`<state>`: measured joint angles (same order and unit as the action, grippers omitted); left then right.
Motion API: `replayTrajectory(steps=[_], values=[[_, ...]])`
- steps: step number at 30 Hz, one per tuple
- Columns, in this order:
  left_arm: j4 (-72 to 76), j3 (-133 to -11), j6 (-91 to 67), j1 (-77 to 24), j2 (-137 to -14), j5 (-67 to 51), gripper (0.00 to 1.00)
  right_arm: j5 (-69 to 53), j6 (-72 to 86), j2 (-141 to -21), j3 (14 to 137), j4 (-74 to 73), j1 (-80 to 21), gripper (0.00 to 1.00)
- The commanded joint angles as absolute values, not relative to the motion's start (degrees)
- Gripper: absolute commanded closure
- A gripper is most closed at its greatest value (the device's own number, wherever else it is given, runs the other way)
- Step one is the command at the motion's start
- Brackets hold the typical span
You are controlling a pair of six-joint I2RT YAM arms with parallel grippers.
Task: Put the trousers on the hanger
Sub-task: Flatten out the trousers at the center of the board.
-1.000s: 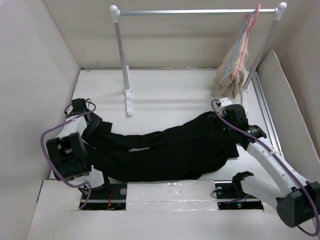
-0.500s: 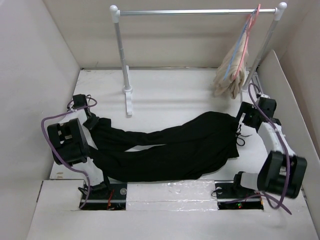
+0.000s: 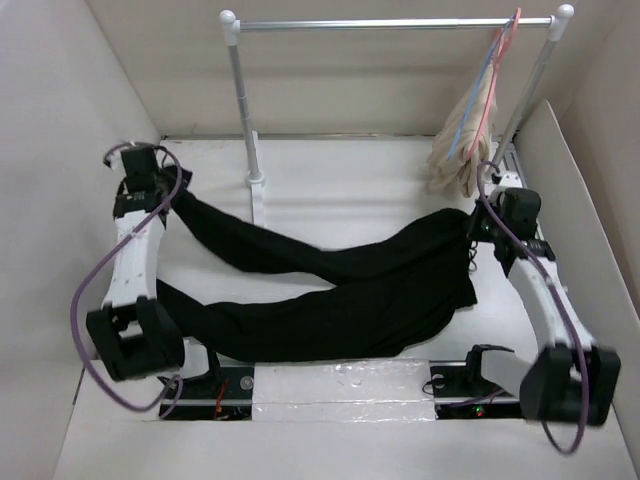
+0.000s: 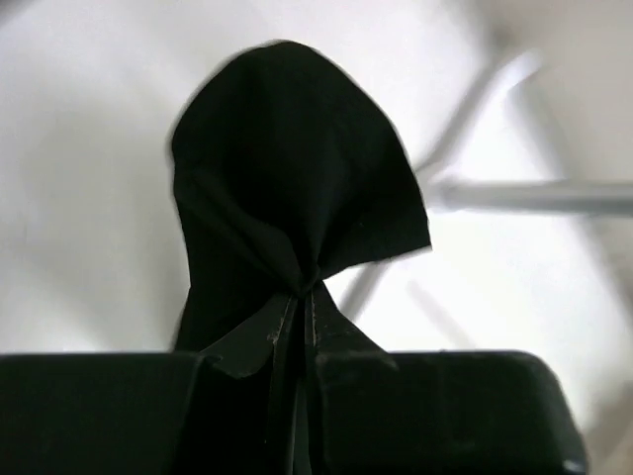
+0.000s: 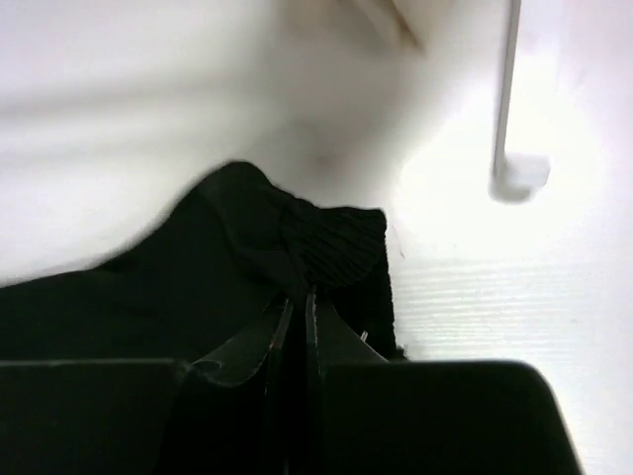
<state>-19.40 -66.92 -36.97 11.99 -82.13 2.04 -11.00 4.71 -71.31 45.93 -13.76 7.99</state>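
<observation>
Between two hands (image 3: pixel 163 190) (image 3: pixel 478 227), one trousers (image 3: pixel 340 300)

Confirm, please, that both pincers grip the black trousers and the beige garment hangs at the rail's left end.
Wrong end: the top external view shows the beige garment hanging at the right end of the rail. The rest holds.

Robotics test cell
A white table (image 3: pixel 350 190) is boxed in by plain panels (image 3: pixel 60 150), a clothes rail (image 3: pixel 390 23) set far.

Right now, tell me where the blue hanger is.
In the top view, the blue hanger hangs at the right end of the rail, beside the pink hanger, with the beige cloth.
</observation>
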Motion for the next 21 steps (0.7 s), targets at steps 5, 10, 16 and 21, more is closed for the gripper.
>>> replayTrajectory(steps=[5,10,16,21], values=[[-25.8,-79.1,-39.4,14.3,-67.9,9.5,1.0,4.3,3.5,-46.9,55.4,-32.1,0.0,0.99],[-25.8,-73.7,-40.4,14.9,-66.1,11.5,1.0,7.8,1.7,-45.0,56.4,-37.2,-2.4,0.99],[-22.1,-76.6,-41.8,14.9,-77.1,2.9,1.0,3.2,0.7,-51.5,58.4,-33.4,-0.2,1.0],[-24.9,-88.1,-40.9,14.9,-82.4,2.2,1.0,2.2,-1.0,-54.2,64.1,-35.7,0.9,1.0]])
